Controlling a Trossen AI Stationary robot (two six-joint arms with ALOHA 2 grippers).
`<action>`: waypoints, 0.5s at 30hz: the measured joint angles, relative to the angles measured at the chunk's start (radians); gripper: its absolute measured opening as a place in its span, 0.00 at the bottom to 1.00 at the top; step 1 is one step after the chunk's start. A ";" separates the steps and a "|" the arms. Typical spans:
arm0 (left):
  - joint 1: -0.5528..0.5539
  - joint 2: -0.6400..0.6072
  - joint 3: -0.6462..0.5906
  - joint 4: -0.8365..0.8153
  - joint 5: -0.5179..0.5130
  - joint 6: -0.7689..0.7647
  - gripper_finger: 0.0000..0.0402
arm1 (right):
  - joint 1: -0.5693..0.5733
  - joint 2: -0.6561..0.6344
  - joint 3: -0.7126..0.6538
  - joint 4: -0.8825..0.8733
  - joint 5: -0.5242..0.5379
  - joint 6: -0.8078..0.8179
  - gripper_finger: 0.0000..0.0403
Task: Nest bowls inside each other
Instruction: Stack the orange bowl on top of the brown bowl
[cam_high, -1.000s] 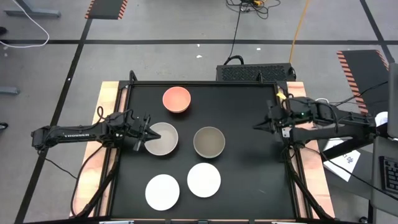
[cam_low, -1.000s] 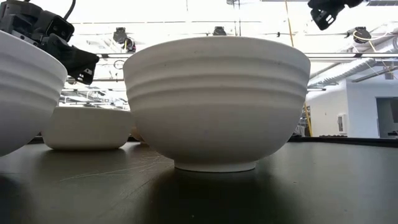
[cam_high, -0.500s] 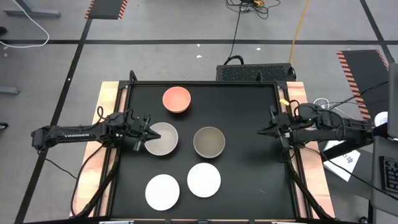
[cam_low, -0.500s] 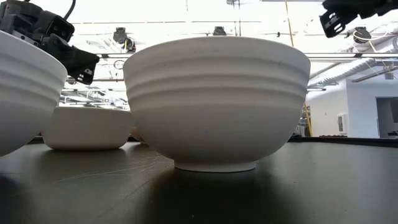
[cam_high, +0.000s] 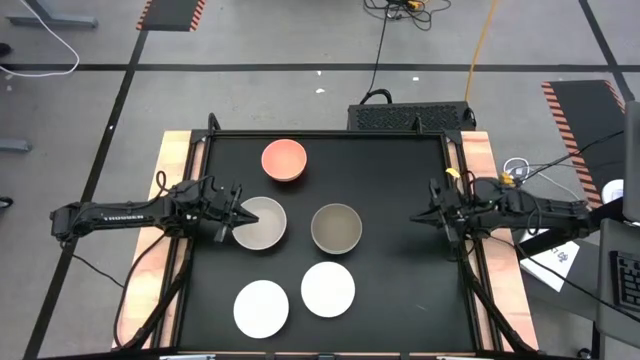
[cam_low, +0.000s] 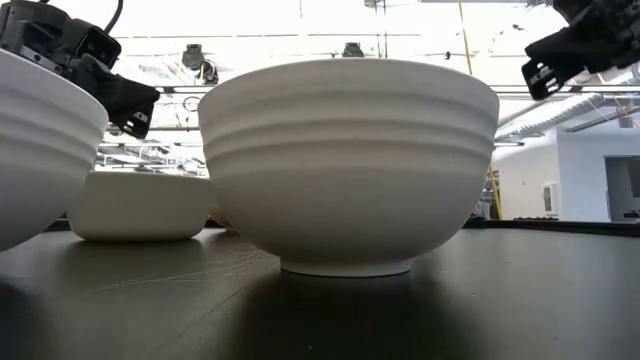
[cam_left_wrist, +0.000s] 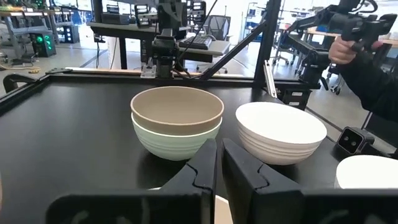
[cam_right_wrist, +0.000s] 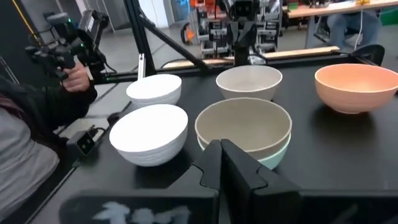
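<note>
On the black table, a salmon-orange bowl (cam_high: 284, 160) stands at the far side. A beige-grey bowl (cam_high: 262, 223) stands left of centre. An olive-grey bowl (cam_high: 336, 228) sits nested inside a mint green bowl (cam_left_wrist: 168, 144). Two white bowls (cam_high: 328, 288) (cam_high: 261, 308) stand near the front. My left gripper (cam_high: 238, 216) is shut and hovers level over the beige-grey bowl's left rim. It stands clear above that bowl in the low view (cam_low: 133, 112). My right gripper (cam_high: 414, 216) is shut. It hangs in the air by the table's right edge and points at the bowls.
The table's raised rim (cam_high: 455, 190) runs under my right arm. A person's hand holding a controller (cam_left_wrist: 348, 43) shows beyond the table, and a person's sleeve (cam_right_wrist: 37, 99) shows beside it. Bare black table lies between the olive-grey bowl and my right gripper.
My right gripper has sunk toward the table. It has drawn back a little toward the right edge and stays shut. The bowls have kept still.
</note>
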 joint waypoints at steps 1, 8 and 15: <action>0.000 0.000 0.000 0.000 0.000 0.000 0.06 | 0.000 -0.015 -0.015 0.012 0.000 0.015 0.00; 0.000 0.000 0.000 0.000 0.000 -0.007 0.06 | 0.000 -0.140 -0.148 0.102 0.002 0.081 0.00; 0.000 0.000 0.000 0.000 -0.025 -0.005 0.06 | 0.000 -0.158 -0.213 0.107 0.003 0.075 0.00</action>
